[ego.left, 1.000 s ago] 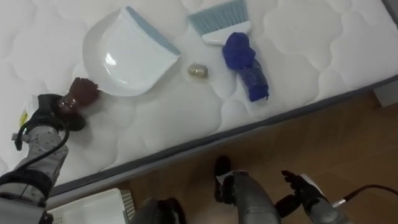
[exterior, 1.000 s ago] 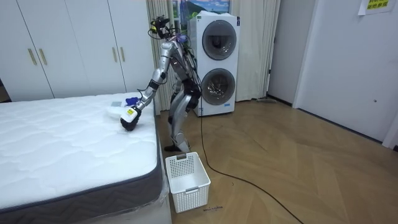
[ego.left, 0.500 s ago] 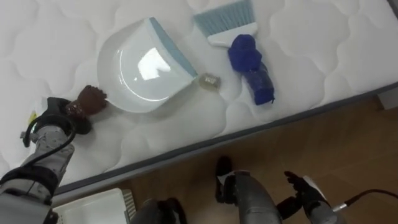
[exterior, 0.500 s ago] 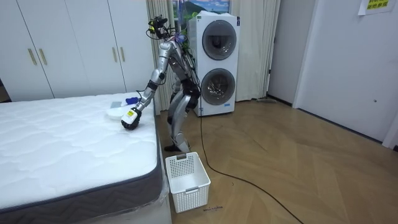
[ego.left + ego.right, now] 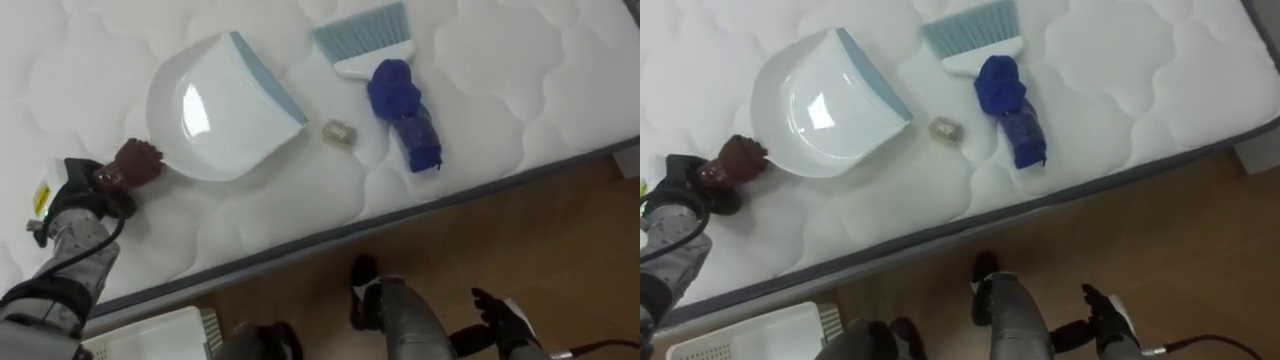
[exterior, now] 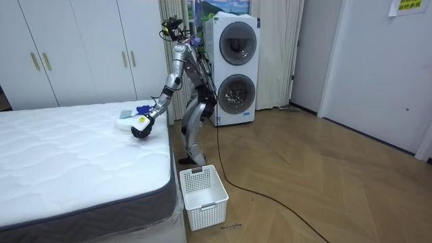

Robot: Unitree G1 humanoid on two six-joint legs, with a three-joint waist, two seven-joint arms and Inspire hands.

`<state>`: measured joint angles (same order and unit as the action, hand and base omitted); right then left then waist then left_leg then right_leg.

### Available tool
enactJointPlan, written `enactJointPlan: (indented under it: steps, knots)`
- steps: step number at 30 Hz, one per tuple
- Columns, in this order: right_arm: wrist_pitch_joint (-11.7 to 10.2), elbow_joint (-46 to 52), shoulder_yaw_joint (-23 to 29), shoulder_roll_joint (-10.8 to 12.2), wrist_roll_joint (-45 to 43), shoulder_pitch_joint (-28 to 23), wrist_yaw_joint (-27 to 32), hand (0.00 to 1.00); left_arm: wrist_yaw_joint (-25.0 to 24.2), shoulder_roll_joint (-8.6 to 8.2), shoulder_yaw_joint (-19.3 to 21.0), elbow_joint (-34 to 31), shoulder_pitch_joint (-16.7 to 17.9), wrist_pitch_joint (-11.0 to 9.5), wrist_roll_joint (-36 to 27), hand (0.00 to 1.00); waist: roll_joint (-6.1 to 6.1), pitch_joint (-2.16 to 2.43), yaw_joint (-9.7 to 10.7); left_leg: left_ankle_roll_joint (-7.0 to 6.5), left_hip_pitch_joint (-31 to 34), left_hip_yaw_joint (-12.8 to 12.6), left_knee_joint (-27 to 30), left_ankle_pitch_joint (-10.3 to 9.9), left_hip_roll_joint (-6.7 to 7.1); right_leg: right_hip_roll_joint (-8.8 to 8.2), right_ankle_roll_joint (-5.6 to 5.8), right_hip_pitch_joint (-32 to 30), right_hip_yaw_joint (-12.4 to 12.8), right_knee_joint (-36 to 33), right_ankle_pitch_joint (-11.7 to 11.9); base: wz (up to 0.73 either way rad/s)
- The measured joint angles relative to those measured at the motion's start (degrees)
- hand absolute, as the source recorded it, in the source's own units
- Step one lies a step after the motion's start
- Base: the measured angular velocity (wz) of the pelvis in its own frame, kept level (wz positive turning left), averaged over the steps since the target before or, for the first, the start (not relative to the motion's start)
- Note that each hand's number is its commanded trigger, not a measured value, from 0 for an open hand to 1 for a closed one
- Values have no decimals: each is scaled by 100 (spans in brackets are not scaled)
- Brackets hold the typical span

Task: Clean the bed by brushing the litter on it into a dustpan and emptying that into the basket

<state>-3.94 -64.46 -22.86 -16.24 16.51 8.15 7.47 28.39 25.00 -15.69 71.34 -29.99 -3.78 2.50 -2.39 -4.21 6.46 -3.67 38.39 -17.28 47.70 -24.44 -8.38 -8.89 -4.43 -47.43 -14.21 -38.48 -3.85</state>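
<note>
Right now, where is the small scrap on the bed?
Left eye view, middle: the scrap lies on the mattress, between the dustpan on its left and the brush.

So the two eye views sit up on the robot's head, pointing steeply down and pretty close in on the near edge of the bed (image 5: 480, 80), with a strip of wood floor (image 5: 570, 230) below it. They overlap almost fully: same dustpan (image 5: 215, 105), same brush (image 5: 390, 75), just nudged sideways between them. The room view stands well back off the bed's corner, looking down across it toward the wardrobe doors (image 6: 67, 54) and washing machines (image 6: 233, 67). It shares the bed edge, dustpan and white basket (image 6: 202, 190) with the head views.
</note>
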Motion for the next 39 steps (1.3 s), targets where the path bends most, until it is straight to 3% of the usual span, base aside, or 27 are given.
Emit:
enactJointPlan:
  steps: [4, 7, 10, 14, 18, 22, 29, 34, 39]
  knots:
    - [-25, -1, 129, -78, 484, 26, 52, 0, 392, 0, -11, 0, 161, -78, 317, 100, 7, 5, -155, 29, -46, 2, -49, 27, 18, -10, -23, 18, 8, -9, -15, 2]
    - [-155, 1, 465, -80, 1056, 216, 191, 0, 737, -4, -16, -156, 436, -154, 566, 100, 30, 33, -202, 59, -82, 6, -111, 50, 52, -17, -32, 30, 11, 3, -20, 0]
    - [-312, 123, 699, -72, 1695, 390, 388, 0, 998, -15, -23, -389, 850, -271, 833, 100, 122, 104, -182, 91, -203, -2, -264, 109, 133, -66, -42, 96, 10, 14, -41, 4]
    - [-518, 262, 1148, -71, 1939, 556, 748, 0, 1427, -187, -26, -421, 1170, -347, 1309, 100, 227, 172, -199, 113, -478, -20, -499, 185, 199, -44, -33, 369, -26, 226, -35, 3]
    - [-716, 559, 1519, -72, 1645, 612, 1278, 0, 1534, -192, -31, -412, 1365, -401, 1533, 100, 244, 185, -191, 128, -629, -26, -633, 216, 164, 24, -9, 542, -30, 389, 20, -4]
    - [-812, 1031, 1577, -71, 1603, 626, 1696, 0, 1537, -193, -59, -409, 1401, -397, 1577, 100, 247, 186, -199, 117, -679, -87, -706, 227, 208, 27, 10, 542, -6, 418, 35, -5]
    - [-1133, 1915, 1603, -67, 289, 662, 2706, 0, 1551, -229, -148, -379, 1474, -388, 2004, 100, 261, 189, -200, 117, -815, -161, -963, 292, 308, -2, 42, 541, 114, 462, 38, -1]
    - [-1221, 2531, 1603, -49, -389, 803, 3264, 0, 1539, -255, -256, -304, 1443, -389, 2023, 100, 277, 179, -200, 117, -804, -172, -995, 304, 297, -63, 54, 514, 107, 451, 18, 1]
    - [-1421, 2944, 1483, -65, -874, 1084, 3524, 0, 1357, -265, -253, -268, 1401, -411, 2071, 100, 378, 139, -229, 109, -765, -142, -979, 303, 302, -101, 63, 505, 63, 439, 10, 4]
